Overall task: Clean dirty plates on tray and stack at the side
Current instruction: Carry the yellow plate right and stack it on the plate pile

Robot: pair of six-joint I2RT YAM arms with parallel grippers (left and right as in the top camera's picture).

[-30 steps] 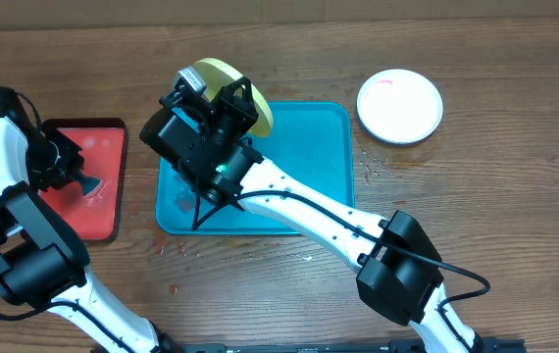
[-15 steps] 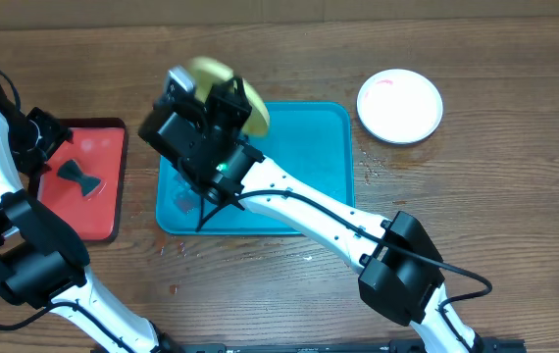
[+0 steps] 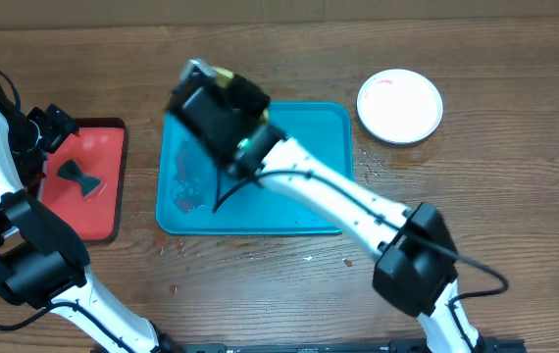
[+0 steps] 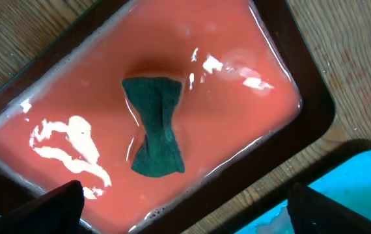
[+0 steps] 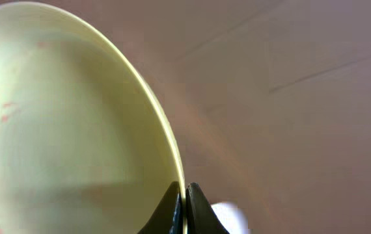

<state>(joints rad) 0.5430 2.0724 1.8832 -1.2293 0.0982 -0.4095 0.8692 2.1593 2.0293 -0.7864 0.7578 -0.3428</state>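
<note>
Right gripper [image 5: 184,198]: jaws pinched on the rim of the yellow-green plate [image 5: 75,130], held on edge above the teal tray [image 3: 333,147].
Left gripper [image 4: 185,198]: spread wide, empty, above the green sponge [image 4: 154,127] lying in the red tray [image 4: 224,123].
Step, as I judge it: taking the wiped plate away to stack it.
Doing it well: the hold is only a thin rim pinch, so keep the grip firm and lower the plate gently onto the white plate.

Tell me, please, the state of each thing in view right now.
yellow-green plate, held up, tilted, faintly smeared.
right pincer, shut on that plate's rim.
white plate, flat on the table, red-smeared.
teal tray, flat on the table.
sponge, lying loose in the red tray.
left pincer, open, above the red tray.
</note>
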